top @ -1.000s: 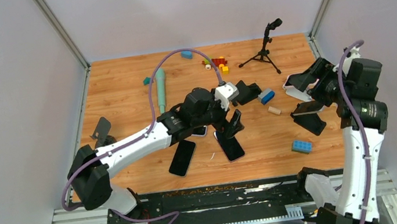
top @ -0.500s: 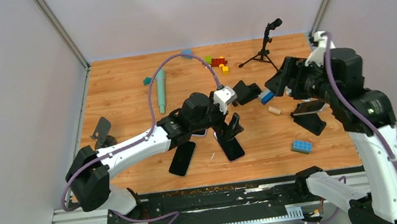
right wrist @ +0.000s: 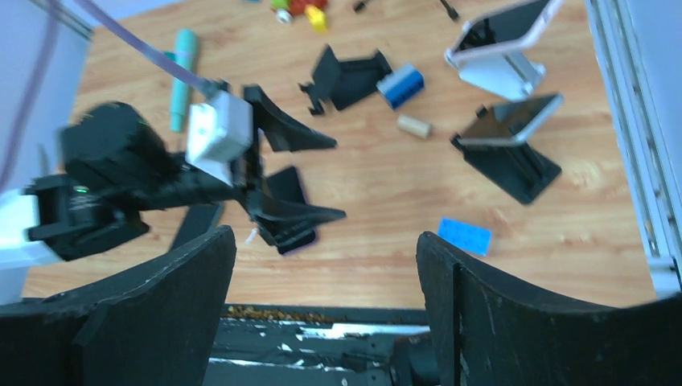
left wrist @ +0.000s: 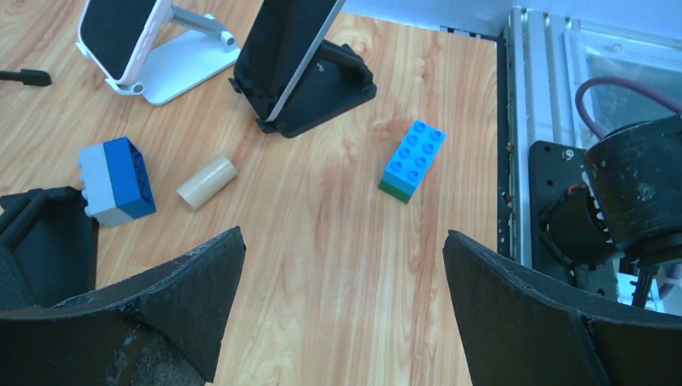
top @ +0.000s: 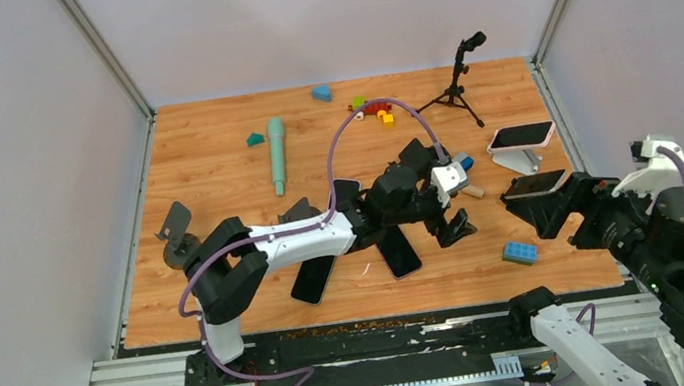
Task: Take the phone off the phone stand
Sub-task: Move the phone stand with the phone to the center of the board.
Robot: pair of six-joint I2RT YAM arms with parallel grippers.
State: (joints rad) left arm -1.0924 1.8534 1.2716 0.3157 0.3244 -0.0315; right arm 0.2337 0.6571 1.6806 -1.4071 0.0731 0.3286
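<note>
Over the table's (top: 214, 171) middle my left claw (left wrist: 344, 241) gapes wide, gripping nothing. Right of it, the far phone (top: 521, 136) leans on a white stand (top: 518, 161), the near phone (top: 539, 183) on a black stand (top: 538, 213). My right claw (right wrist: 326, 237) hangs spread, empty.

The left claw (top: 455, 199) hangs low over the tabletop (top: 215, 180), its jaws spread wide. Just ahead of it lies a peg (top: 472, 191). Farther ahead, a phone (top: 537, 184) leans on a black stand (top: 535, 213). A blue brick (top: 519, 252) sits beyond the claw's near finger.
</note>
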